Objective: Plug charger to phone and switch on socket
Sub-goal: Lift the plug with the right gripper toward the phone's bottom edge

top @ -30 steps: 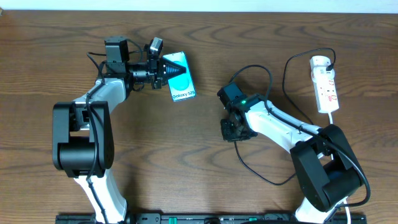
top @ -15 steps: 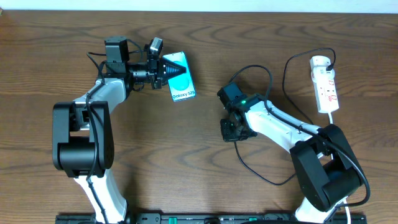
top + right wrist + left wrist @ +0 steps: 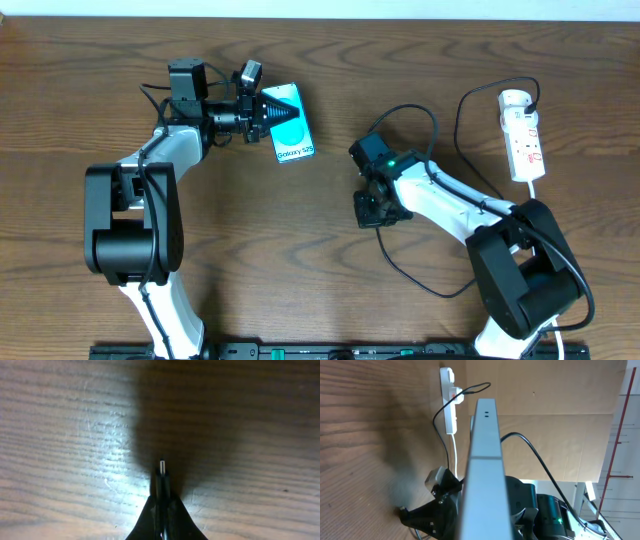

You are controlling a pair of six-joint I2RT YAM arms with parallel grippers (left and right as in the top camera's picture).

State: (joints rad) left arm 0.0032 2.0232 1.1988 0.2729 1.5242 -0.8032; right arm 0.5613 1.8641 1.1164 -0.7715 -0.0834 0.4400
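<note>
The phone (image 3: 289,124), with a cyan screen and "Galaxy S25" text, is held tilted off the table by my left gripper (image 3: 268,112), which is shut on its left edge. In the left wrist view the phone's edge (image 3: 485,455) runs up the middle. My right gripper (image 3: 372,210) points down at the table centre and is shut on the charger's connector (image 3: 162,472), whose small metal tip sticks out just above the wood. The charger's black cable (image 3: 430,130) loops back to the white socket (image 3: 523,135) at the far right, where its plug sits.
The socket's white cord (image 3: 533,190) runs down toward the right arm's base. Cable slack (image 3: 420,280) lies on the wood in front of the right arm. In the left wrist view the socket (image 3: 448,402) and the right arm (image 3: 435,495) show beyond the phone.
</note>
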